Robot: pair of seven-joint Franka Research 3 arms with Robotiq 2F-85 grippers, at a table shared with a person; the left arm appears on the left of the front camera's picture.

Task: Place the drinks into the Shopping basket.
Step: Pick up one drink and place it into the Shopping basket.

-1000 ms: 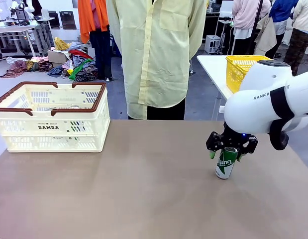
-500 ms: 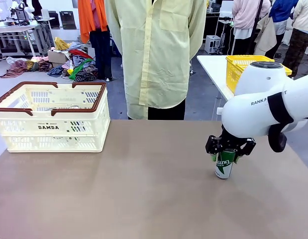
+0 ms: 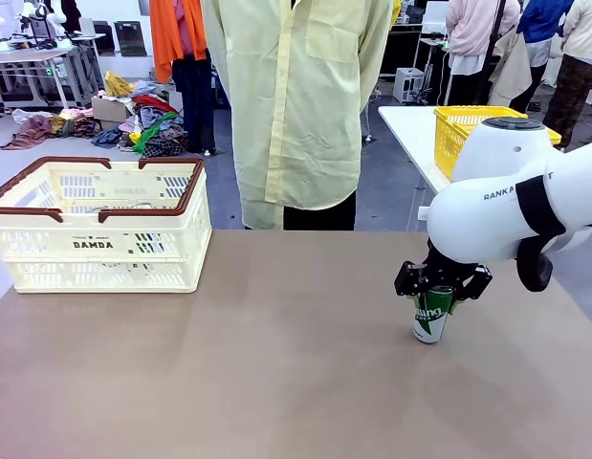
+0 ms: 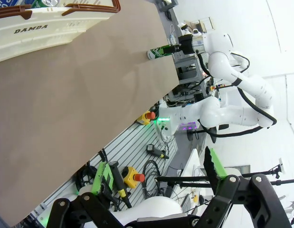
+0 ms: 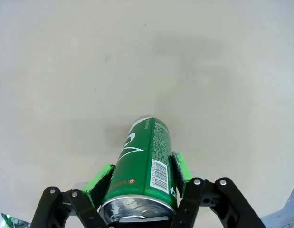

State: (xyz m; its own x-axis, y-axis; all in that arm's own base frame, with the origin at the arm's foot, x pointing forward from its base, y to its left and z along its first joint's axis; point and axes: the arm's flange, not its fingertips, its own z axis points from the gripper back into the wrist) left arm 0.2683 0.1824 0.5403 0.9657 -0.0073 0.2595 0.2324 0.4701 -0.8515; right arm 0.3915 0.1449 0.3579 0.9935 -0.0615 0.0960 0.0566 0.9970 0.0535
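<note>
The right gripper (image 3: 433,295) was clamped on the upper part of a green can (image 3: 430,316), its green pads (image 5: 181,168) pressed against both sides of the can just below the silver top. The can stood upright on the brown table (image 3: 276,363), its base seemingly on the surface, so the lift had not begun. It was well apart from the Shopping basket (image 3: 97,226), on the opposite side of the table from it, with bare tabletop between them.

The left gripper (image 4: 156,183) hung with its jaws spread wide and nothing between them, off the table edge faced by the basket's printed side.

Through the basket's slats and over its rim, something silver and green showed inside (image 4: 44,3), probably cans already delivered, though how many could not be told. A person in a pale yellow shirt (image 3: 300,105) stood behind the table, just beside the basket's far corner, hands out of sight.

By this reckoning the task was partway through: this can was gripped but still needed carrying across to the basket and releasing inside it.
</note>
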